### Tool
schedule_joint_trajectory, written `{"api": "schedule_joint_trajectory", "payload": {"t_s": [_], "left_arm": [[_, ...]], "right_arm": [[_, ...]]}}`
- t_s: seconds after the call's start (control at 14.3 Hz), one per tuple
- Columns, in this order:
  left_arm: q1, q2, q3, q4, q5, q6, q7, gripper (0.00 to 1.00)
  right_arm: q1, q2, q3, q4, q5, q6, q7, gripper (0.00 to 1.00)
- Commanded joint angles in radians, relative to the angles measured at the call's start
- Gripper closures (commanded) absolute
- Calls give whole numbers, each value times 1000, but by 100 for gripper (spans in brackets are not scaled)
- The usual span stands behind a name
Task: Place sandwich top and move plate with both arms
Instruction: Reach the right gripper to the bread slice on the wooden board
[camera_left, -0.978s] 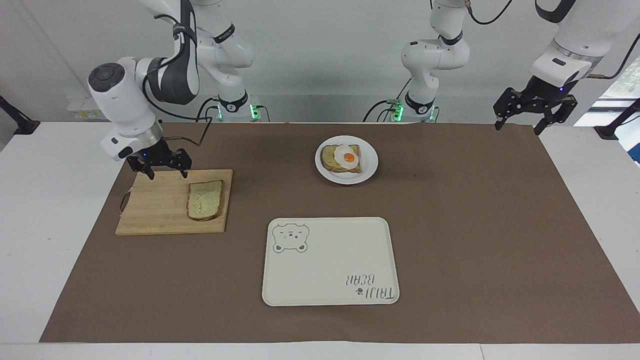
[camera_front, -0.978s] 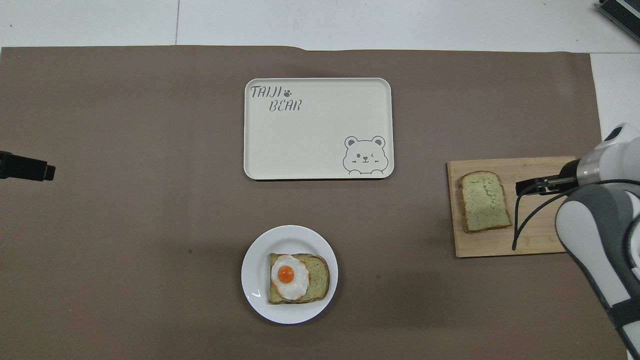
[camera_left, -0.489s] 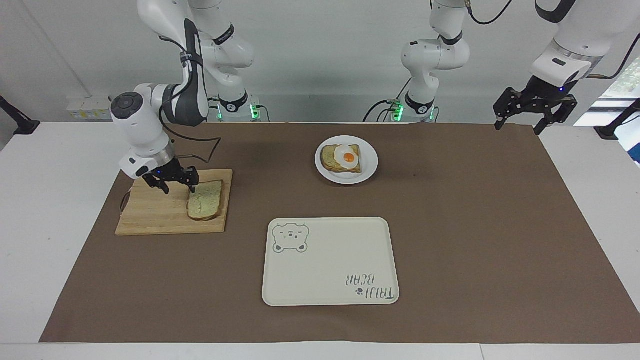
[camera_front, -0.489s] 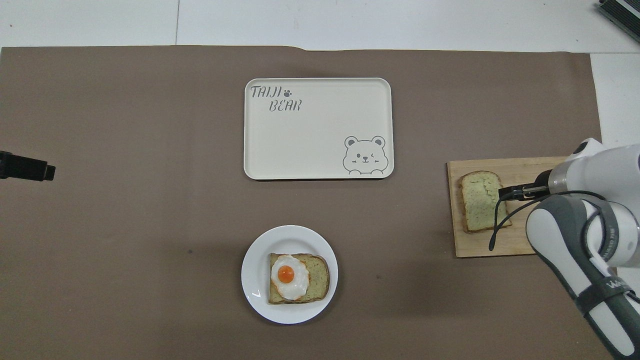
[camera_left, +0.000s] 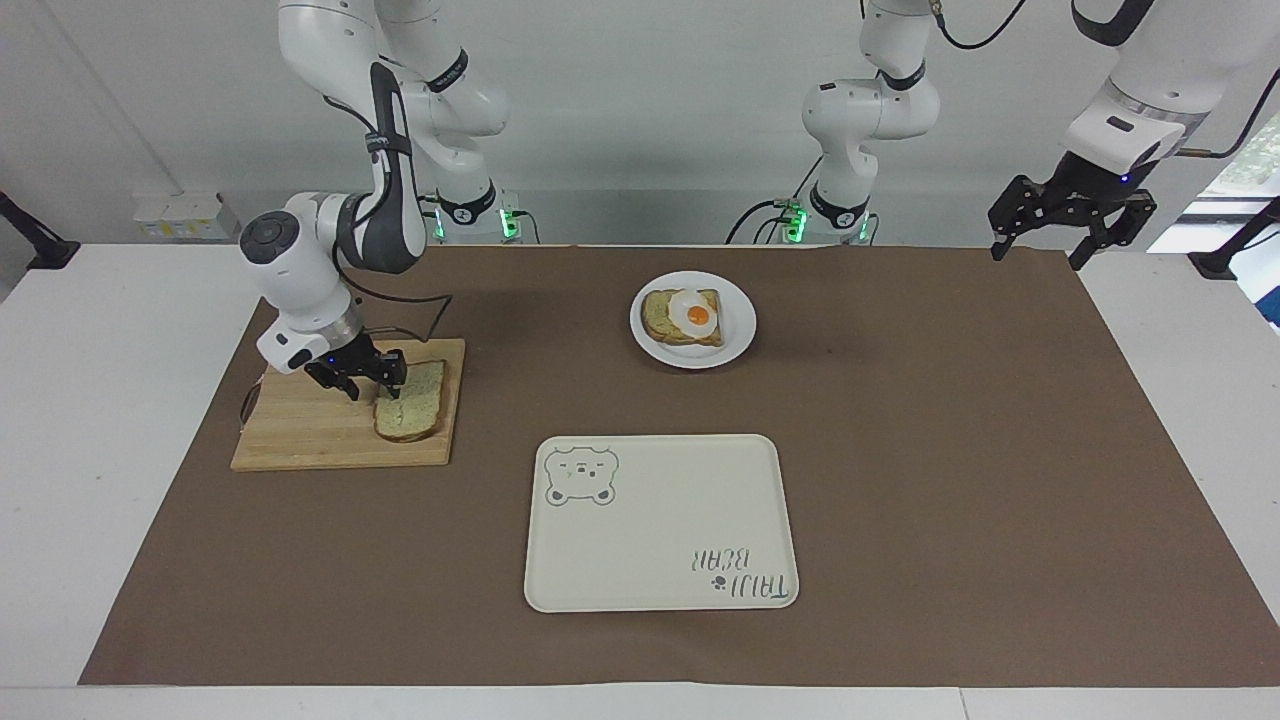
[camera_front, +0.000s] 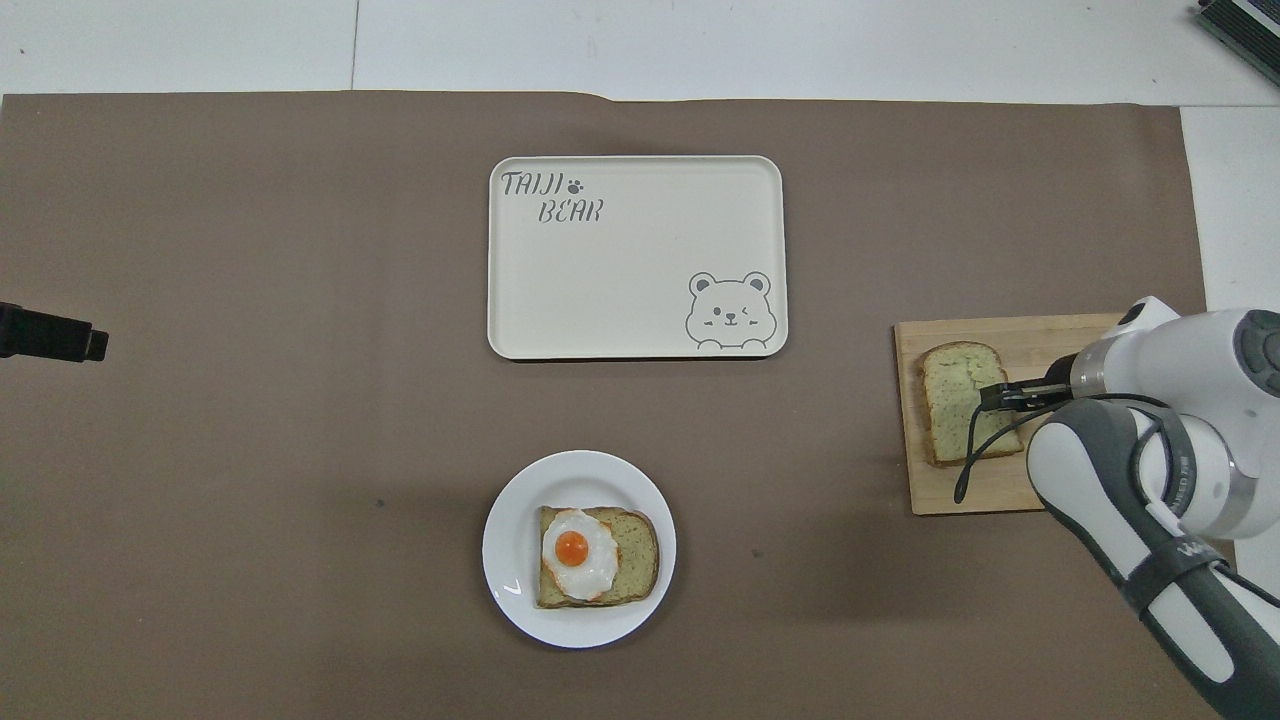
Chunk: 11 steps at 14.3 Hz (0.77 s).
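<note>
Sandwich top (camera_left: 412, 402) between right tool's (camera_left: 372, 383) half-open fingers.

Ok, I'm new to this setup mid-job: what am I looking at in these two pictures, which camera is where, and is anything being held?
Two white robot arms work at one table. One picture faces them from across the table; the other looks down from above their own end, so the sides swap. On the brown mat: a white plate with an egg-topped slice, a cream bear tray farther from the robots, and a wooden board at the right arm's end. The right gripper is down at the edge of the plain bread slice on the board; a firm grip isn't clear. The left gripper waits open, empty, above its end.
</note>
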Motion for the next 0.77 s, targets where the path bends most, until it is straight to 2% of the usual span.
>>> {"api": "schedule_joint_trajectory", "payload": {"t_s": [0.0, 0.07, 0.14, 0.49, 0.7], "left_arm": [[-1, -6, 3, -7, 6, 4, -8, 0], [-1, -6, 2, -7, 6, 4, -8, 0], [-1, -6, 2, -7, 6, 6, -8, 0], [-1, -6, 2, -7, 6, 4, -8, 0], [-1, -6, 2, -7, 6, 4, -8, 0]], "right_arm": [[-16, 11, 6, -18, 26, 24, -42, 78], [-14, 11, 6, -18, 27, 23, -42, 95], [-16, 11, 6, -18, 26, 23, -42, 100], [-16, 5, 6, 7, 26, -2, -44, 100], [-16, -13, 6, 48, 26, -81, -45, 100]]}}
